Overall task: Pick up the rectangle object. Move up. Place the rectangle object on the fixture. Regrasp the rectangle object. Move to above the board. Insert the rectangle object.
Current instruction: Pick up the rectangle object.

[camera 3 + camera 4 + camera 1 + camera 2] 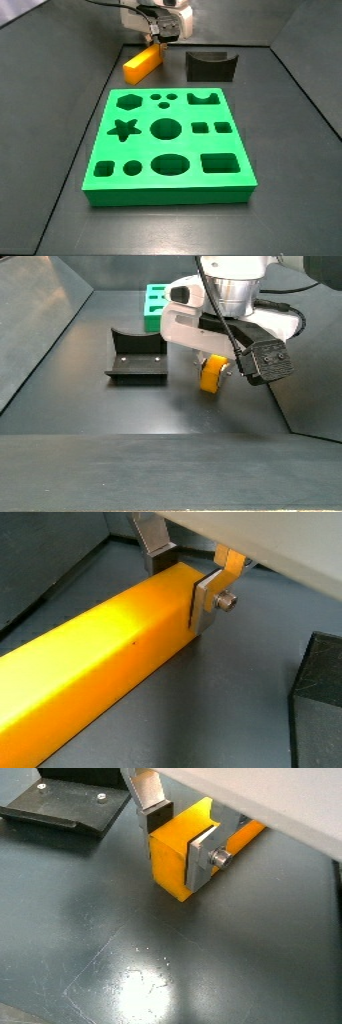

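Rectangle object (142,64) is lying on the floor beside the fixture (210,66), the hand (178,836) pinching its far end, the board (167,140) sitting nearer.

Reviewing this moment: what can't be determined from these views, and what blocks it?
- Whether the rectangle object rests on the floor or is lifted: no view shows its underside.
- The block's far end: cut off by the picture edge in a wrist view.
- The fixture notch: too small to read there.
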Robot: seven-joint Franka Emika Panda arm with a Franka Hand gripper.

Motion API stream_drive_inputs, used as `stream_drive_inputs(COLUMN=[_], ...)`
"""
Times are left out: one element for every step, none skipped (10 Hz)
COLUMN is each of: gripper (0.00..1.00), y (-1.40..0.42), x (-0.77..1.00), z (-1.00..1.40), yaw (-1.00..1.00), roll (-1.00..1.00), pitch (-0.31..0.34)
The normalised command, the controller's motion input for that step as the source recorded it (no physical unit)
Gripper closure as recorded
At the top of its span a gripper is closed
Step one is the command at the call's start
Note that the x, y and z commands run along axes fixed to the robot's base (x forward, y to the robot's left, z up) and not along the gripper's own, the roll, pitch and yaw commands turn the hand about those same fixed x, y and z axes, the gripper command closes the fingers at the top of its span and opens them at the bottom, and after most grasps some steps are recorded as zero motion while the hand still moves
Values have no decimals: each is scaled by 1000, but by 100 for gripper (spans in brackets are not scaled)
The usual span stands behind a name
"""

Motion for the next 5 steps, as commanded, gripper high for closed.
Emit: stream_drive_inputs(gripper=[100,100,100,100,100], y=[0,0,0,0,0], x=[0,0,0,0,0], z=[0,0,0,0,0], yaw=[0,0,0,0,0], roll=[0,0,0,0,0], pitch=[0,0,0,0,0])
